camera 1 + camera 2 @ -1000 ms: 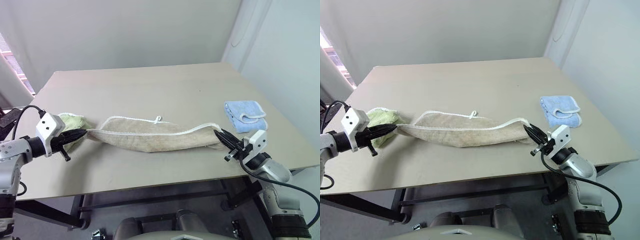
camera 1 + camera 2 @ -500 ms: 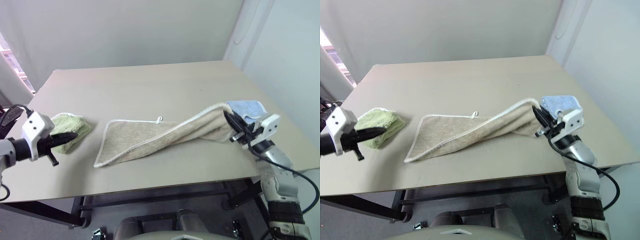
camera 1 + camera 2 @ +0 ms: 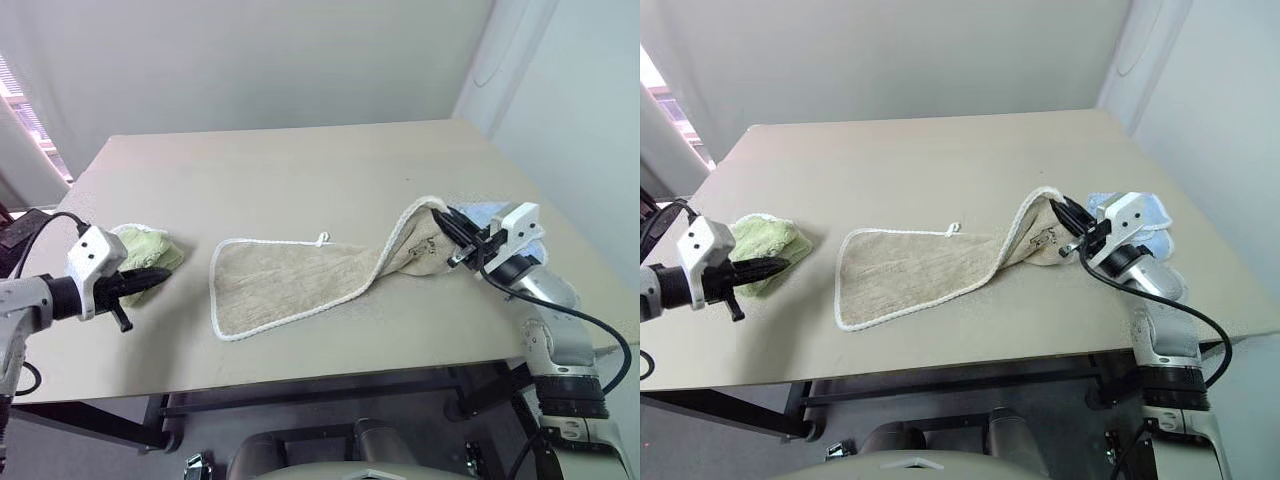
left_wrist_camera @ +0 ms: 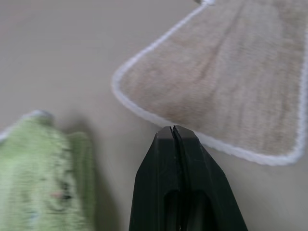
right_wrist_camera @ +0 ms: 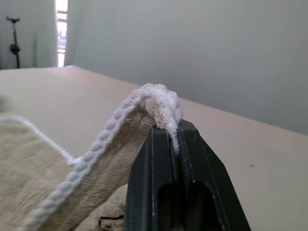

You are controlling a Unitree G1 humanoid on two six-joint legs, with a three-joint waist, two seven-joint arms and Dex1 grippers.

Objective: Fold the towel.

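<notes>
Right wrist view: towel [image 5: 77,178] bears an unreadable dark mark.

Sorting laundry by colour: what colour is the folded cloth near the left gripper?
Light green; the folded cloth shows best in the right eye view.

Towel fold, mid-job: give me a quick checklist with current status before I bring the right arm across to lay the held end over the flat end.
1. Right gripper shut on the towel edge: ok, the white cord sits pinched between its fingers.
2. Left gripper clear of the towel: ok, shut on nothing, short of the near corner.
3. Towel's left half lying flat on the table: ok, with the white loop at the far edge.
4. Second corner of the lifted end gathered too: cannot tell; cloth bunches below the grip.
5. Green towel out of the fold area: ok.
6. Blue towel clear: not ok, right behind the right gripper.
</notes>
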